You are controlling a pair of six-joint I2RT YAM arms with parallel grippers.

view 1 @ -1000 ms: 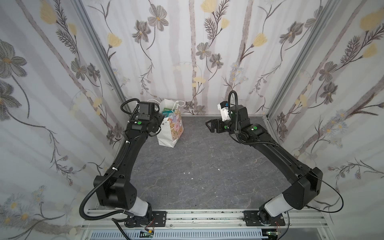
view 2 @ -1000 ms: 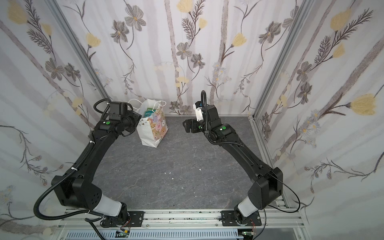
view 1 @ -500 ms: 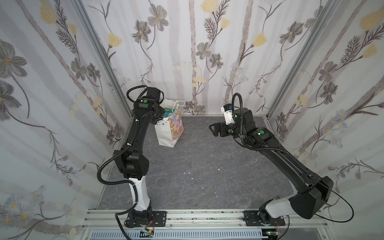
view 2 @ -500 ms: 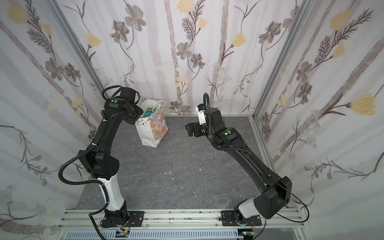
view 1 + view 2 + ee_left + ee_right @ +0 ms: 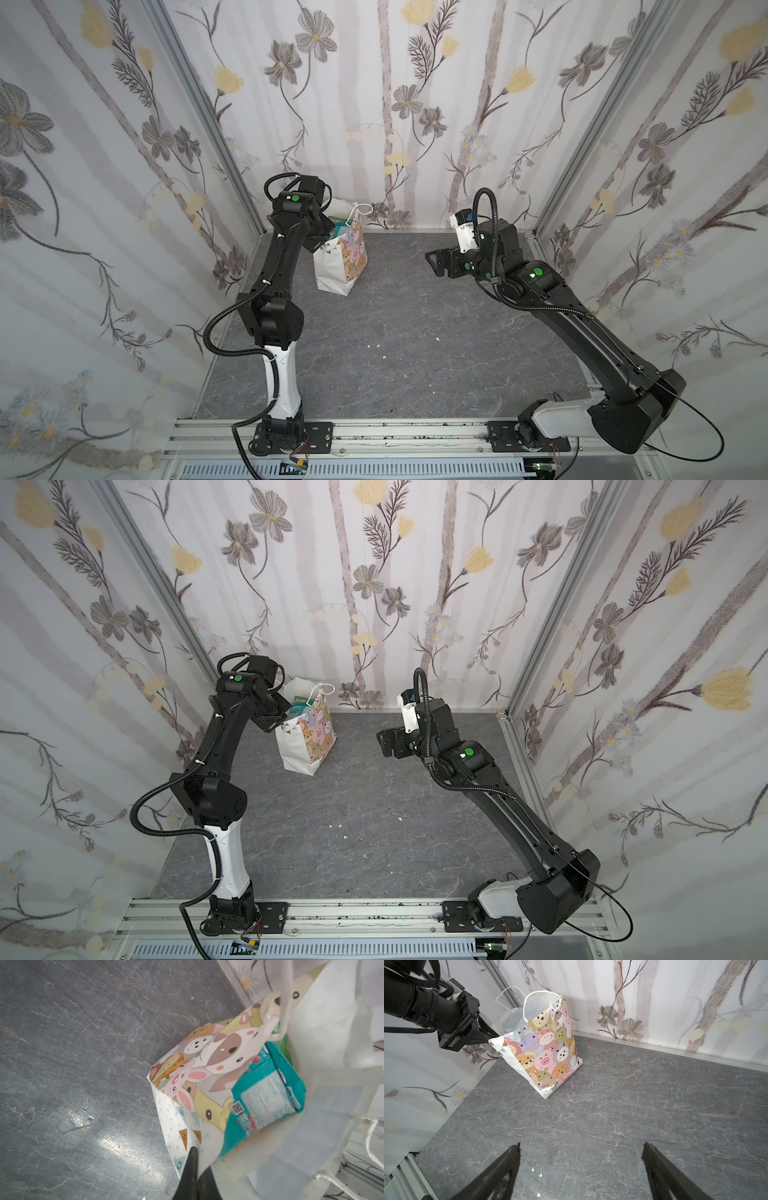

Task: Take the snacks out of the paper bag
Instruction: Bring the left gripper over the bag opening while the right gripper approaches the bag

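Two end effectors in view: left end effector (image 5: 196, 1155) is pressed together on a top rim corner of the paper bag (image 5: 548, 1057), paper pinched between its fingers; right end effector (image 5: 581, 1151) is spread wide, holding nothing, above the bare surface (image 5: 415, 332), well apart from the bag and facing it. Bag stands near the back-left corner of the surface in both top views, close to the wall (image 5: 395, 124), leaning a little, mouth open; teal packet (image 5: 268, 1095) lies inside near the top, sliver of a green packet (image 5: 287, 1043) just beside it; rest of the contents hidden.
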